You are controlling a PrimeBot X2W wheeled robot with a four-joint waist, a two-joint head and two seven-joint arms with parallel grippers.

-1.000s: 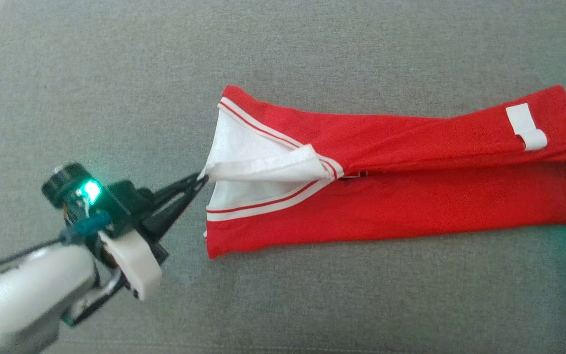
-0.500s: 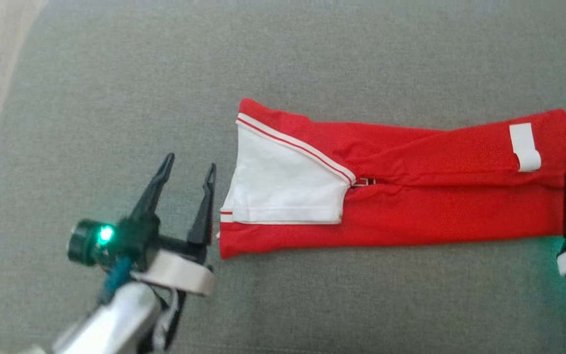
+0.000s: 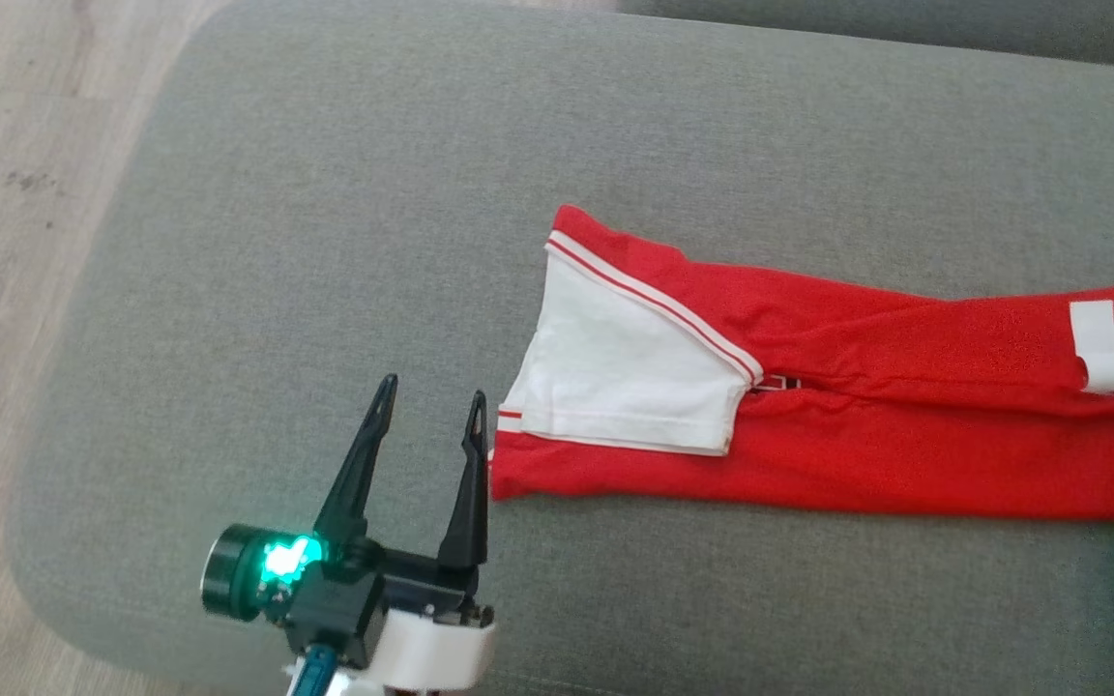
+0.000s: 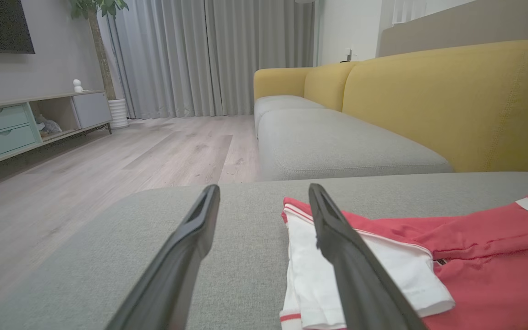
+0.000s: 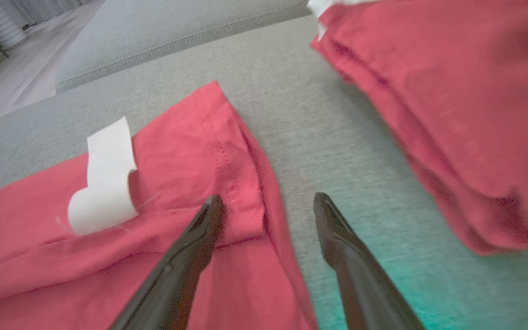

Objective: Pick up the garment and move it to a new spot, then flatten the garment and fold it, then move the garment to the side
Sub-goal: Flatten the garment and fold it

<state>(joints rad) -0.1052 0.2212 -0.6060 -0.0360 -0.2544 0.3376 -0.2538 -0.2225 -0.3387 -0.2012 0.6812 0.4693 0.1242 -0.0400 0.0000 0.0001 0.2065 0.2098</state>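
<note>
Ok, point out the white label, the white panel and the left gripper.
white label (image 3: pixel 1096 336): head view, on its flat upper strip, above the curled end.
white panel (image 3: pixel 625 377): head view, middle of the white cloth.
left gripper (image 3: pixel 433 389): head view, midway between its fingertips, jaws open.

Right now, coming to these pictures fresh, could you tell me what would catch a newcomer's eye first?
The bright red garment stands out first, lying in a long folded strip across the grey sofa cushion, with its white sleeve at the left end. Next comes the left gripper, its dark fingers spread open just beside that end. In the left wrist view, a yellow sofa back rises behind.
</note>
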